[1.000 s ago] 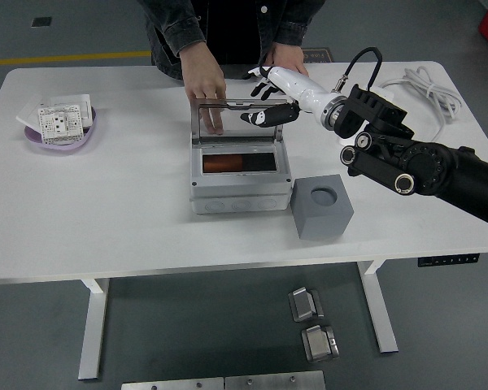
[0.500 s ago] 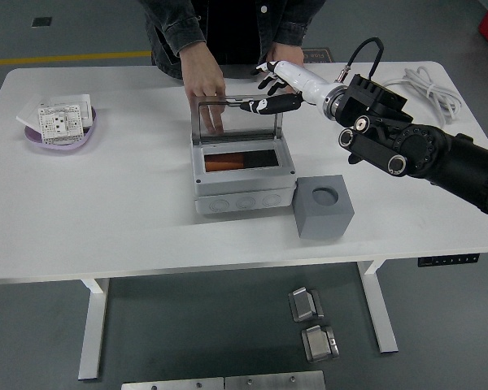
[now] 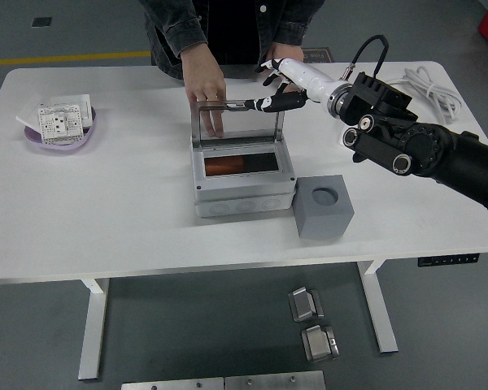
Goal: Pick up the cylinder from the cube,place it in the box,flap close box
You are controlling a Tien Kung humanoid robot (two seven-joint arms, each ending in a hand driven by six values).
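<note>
Our right robot hand point(image 3: 278, 91) fingers extended, relaxed, touching the raised lid point(image 3: 236, 120) top edge, gripping nothing, box point(image 3: 244, 180) open, we see bare table point(image 3: 130, 203) leftward

We see a purple dish point(image 3: 61, 138) of socket plates point(image 3: 59, 120) at nine o'clock, a white cable point(image 3: 429, 86) at two o'clock on the tabletop point(image 3: 122, 211).

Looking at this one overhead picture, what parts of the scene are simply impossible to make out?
- Orange cylinder in the grey plastic box: head view, only a strip shows; the box's rim hides the rest.
- Robot's white right hand at the box's clear lid: whether the fingers actually touch the lid is too small to tell.
- Left arm: outside the picture.
- White switch plate on the purple dish: its print is too small to read.
- Person: cut off by the top edge.
</note>
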